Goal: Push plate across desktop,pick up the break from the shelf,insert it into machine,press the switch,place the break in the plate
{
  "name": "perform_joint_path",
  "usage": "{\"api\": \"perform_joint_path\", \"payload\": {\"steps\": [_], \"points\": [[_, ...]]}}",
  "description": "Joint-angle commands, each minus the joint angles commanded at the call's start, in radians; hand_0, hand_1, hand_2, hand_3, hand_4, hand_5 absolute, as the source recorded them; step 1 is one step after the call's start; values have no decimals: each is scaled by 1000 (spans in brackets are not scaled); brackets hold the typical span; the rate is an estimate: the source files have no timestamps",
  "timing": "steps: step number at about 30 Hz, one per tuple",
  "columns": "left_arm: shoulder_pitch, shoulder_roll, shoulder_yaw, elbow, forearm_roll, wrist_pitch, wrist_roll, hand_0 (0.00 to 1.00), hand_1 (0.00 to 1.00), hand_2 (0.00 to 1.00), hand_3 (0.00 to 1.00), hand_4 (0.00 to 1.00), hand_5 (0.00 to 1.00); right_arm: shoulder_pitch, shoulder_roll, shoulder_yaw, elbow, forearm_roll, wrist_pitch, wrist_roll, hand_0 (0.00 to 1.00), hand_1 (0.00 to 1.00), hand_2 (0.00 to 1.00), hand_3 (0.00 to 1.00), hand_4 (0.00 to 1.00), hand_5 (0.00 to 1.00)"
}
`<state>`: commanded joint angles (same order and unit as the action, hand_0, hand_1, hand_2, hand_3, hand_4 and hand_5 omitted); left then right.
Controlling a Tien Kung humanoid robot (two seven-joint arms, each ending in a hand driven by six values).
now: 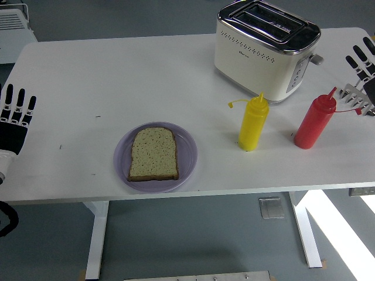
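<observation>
A slice of bread [153, 154] lies flat on the lilac plate [186, 153] near the table's front edge. The cream toaster [263, 50] stands at the back right, its slots empty and its lever [317, 58] on the right side. A metal rack [358, 96] shows at the right edge, behind the red bottle. My left hand [14, 117] hovers at the left edge with fingers straight and spread, holding nothing. My right hand [364, 61] is at the right edge just above the rack, fingers extended and empty.
A yellow squeeze bottle [253, 122] and a red squeeze bottle [315, 121] stand in front of the toaster. A white appliance [13, 23] sits beyond the table's far left corner. The white table [105, 76] stretches bare between plate and toaster.
</observation>
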<state>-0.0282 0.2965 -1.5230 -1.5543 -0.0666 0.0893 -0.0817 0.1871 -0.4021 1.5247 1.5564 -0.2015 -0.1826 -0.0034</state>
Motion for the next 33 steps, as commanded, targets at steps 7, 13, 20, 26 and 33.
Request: {"api": "perform_joint_path", "payload": {"steps": [7, 13, 20, 26, 33], "points": [[0, 6, -3, -7, -1, 2, 0, 809, 731, 677, 712, 759, 998, 0, -3, 2, 4, -4, -1, 0, 761, 699, 682, 671, 775, 498], [-1, 7, -2, -9, -4, 3, 1, 809, 731, 675, 708, 758, 998, 1, -5, 5, 5, -7, -3, 2, 761, 699, 684, 671, 766, 495], [0, 9, -9, -13, -7, 4, 1, 808, 731, 675, 708, 758, 998, 0, -7, 9, 5, -10, -4, 2, 761, 699, 683, 671, 760, 487], [-1, 9, -13, -14, -8, 4, 1, 808, 730, 675, 708, 758, 998, -1, -7, 13, 3, -11, -6, 2, 762, 699, 683, 671, 750, 475], [-3, 9, -14, -15, -14, 4, 2, 807, 730, 674, 708, 758, 998, -2, -6, 12, 1, -13, -8, 1, 761, 699, 683, 671, 742, 463]]}}
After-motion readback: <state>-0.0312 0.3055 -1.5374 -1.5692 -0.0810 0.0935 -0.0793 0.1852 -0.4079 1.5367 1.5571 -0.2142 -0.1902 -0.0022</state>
